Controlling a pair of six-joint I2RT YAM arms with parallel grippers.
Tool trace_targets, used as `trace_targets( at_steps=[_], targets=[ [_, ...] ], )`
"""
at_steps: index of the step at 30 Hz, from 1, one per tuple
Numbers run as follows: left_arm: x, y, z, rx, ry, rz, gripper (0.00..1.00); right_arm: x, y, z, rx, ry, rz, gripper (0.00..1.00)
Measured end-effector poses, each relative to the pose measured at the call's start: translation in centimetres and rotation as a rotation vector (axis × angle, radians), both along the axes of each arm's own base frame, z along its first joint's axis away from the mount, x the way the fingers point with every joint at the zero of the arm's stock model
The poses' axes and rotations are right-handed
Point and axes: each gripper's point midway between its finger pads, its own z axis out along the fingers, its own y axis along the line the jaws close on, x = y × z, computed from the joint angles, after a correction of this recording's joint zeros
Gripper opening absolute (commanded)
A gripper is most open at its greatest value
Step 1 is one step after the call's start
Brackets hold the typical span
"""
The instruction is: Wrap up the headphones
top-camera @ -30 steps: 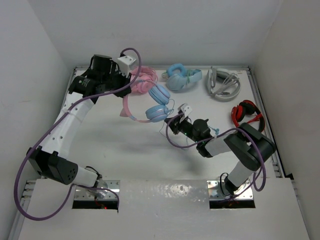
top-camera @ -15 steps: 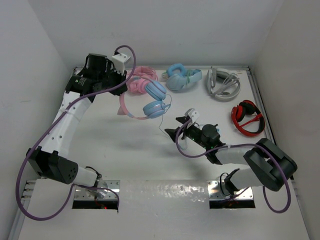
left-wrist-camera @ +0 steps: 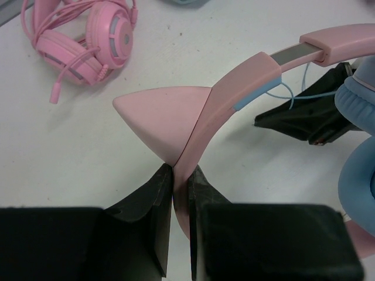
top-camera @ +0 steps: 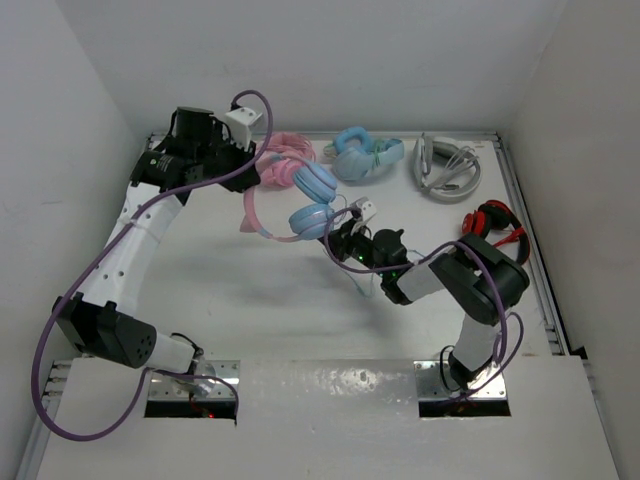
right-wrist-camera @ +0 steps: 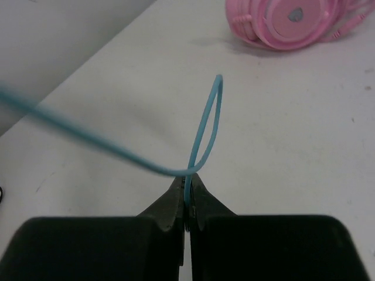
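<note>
The headphones have a pink cat-eared headband and light blue ear cups. They hang above the table at the back left. My left gripper is shut on the headband just below a cat ear, as the left wrist view shows. My right gripper sits right beside the lower ear cup. It is shut on the thin light blue cable, which loops out past the fingertips. The right gripper also shows in the left wrist view, next to an ear cup.
All-pink headphones lie at the back, just behind the held pair. All-light-blue headphones, white-grey headphones and red headphones lie along the back and right. White walls enclose the table.
My right gripper has swung out toward the front, then back up-left to the lower ear cup, with the cable in it. My left arm has shifted the headphones slightly left and back.
</note>
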Motion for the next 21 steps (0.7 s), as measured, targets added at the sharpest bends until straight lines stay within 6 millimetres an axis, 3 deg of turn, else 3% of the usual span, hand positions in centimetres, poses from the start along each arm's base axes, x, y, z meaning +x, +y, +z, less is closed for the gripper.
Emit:
trace_targets(
  at_steps=[4, 6, 8, 10, 16, 19, 21],
  targets=[
    [-0.2, 0.1, -0.1, -0.005, 0.009, -0.012, 0.00, -0.3, -3.7, -1.7, -0.034, 0.043, -0.122, 0.00],
    [0.0, 0.5, -0.3, 0.013, 0.003, -0.004, 0.00, -0.5, -6.5, -0.6, -0.064, -0.005, -0.203, 0.00],
    [0.2, 0.9, -0.7, 0.038, -0.002, 0.004, 0.00, 0.3, -8.7, 3.3, -0.077, -0.123, -0.284, 0.00],
    [0.4, 1.3, -1.6, 0.066, 0.001, 0.012, 0.00, 1.0, -10.0, 9.2, -0.074, -0.278, -0.343, 0.00],
    [0.9, 3.1, -7.1, 0.233, 0.063, 0.034, 0.00, 1.8, -10.7, 25.5, -0.120, -0.634, -0.406, 0.00],
    [1.1, 2.3, -9.2, 0.330, 0.078, 0.001, 0.00, 2.7, -10.3, 29.8, -0.198, -0.709, -0.406, 0.00],
    [0.7, 0.1, -10.4, 0.393, 0.069, -0.067, 0.00, 4.0, -9.6, 31.9, -0.258, -0.739, -0.404, 0.00]
  ],
)
